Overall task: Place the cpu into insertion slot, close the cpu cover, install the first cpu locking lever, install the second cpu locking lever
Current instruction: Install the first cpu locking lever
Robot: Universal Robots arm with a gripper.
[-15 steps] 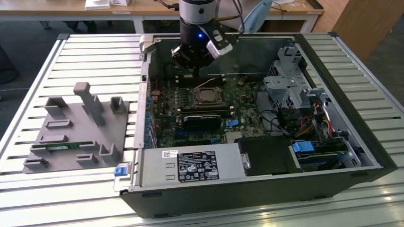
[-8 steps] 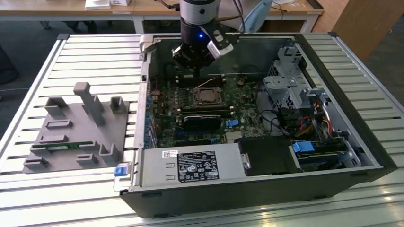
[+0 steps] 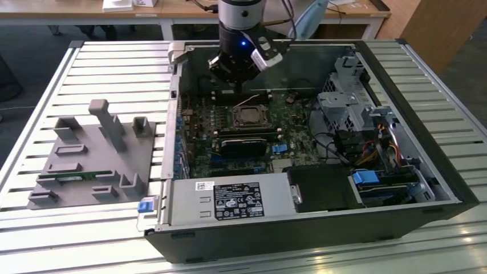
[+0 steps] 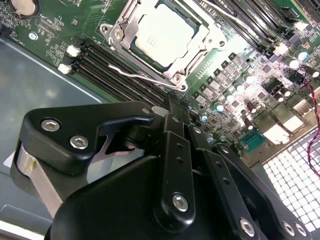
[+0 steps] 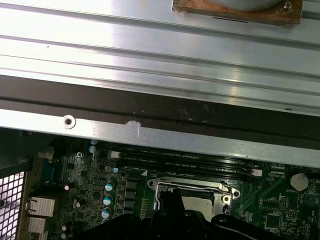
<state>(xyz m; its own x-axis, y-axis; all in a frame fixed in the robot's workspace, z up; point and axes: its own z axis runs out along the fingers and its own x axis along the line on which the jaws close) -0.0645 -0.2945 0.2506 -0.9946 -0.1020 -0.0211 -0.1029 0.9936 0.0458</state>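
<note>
One gripper [image 4: 172, 102] hangs above the open computer case [image 3: 426, 171], just beside the CPU socket on the motherboard [image 3: 228, 151]; in the second wrist view its black fingers [image 4: 175, 150] lie together with nothing between them. The cpu [image 4: 164, 32] is seated in the socket, its dull silvery top facing up. The cpu cover [image 4: 212, 42] lies closed around the cpu, framing it on all sides. A thin wire locking lever [image 4: 135, 74] runs along one side of the socket, between the cover and the memory slots [image 4: 107, 75]; it is raised, not latched. In the first wrist view the socket [image 5: 195, 192] sits just beyond the gripper body, near the case wall [image 5: 150, 132]. A grey fixture block [image 3: 95, 157] rests on the table [image 3: 45, 91], close beside the case, on the exterior view's left.
</note>
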